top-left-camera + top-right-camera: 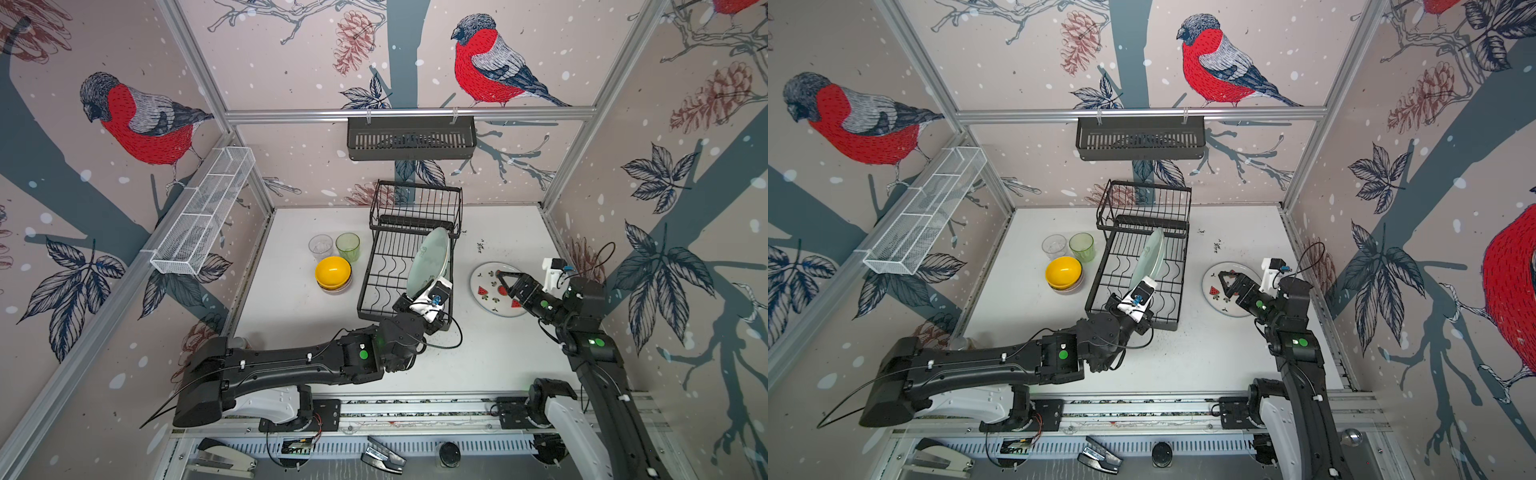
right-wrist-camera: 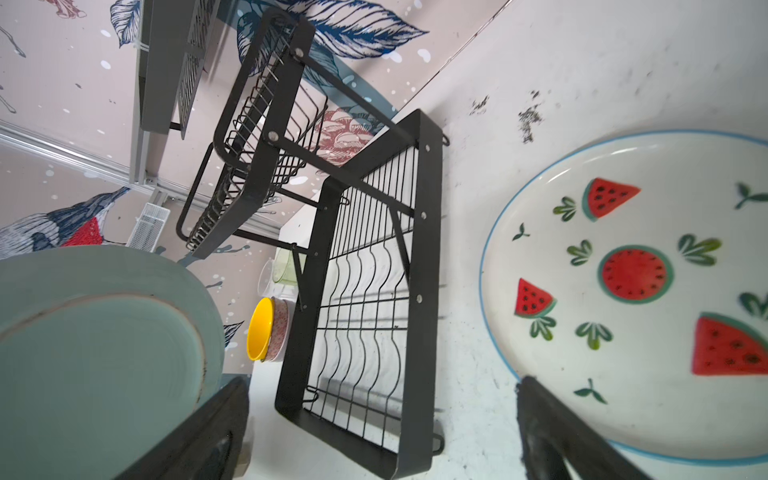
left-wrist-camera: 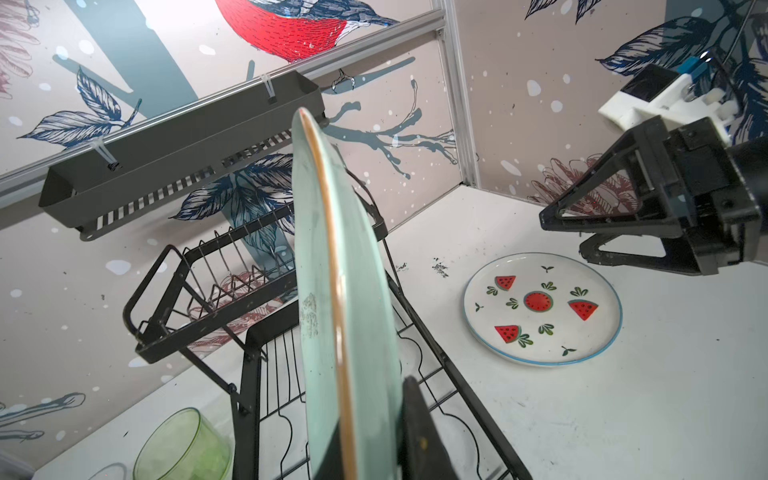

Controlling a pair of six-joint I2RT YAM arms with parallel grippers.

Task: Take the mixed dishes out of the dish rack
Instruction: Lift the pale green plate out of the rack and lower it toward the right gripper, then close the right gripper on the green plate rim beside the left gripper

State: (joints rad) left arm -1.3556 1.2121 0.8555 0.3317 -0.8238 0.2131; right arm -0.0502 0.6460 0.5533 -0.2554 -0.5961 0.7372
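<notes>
Mint plate (image 3: 318, 257), thin orange rim

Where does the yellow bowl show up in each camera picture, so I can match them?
In a top view: the glossy yellow round bowl sits left of the black wire dish rack.
In a top view: the bowl again sits left of the rack.
Left wrist: not in it.
Right wrist: the bowl is stacked in a pink-patterned bowl beside the rack.
Shared landmark: the rack, in all four.
</notes>
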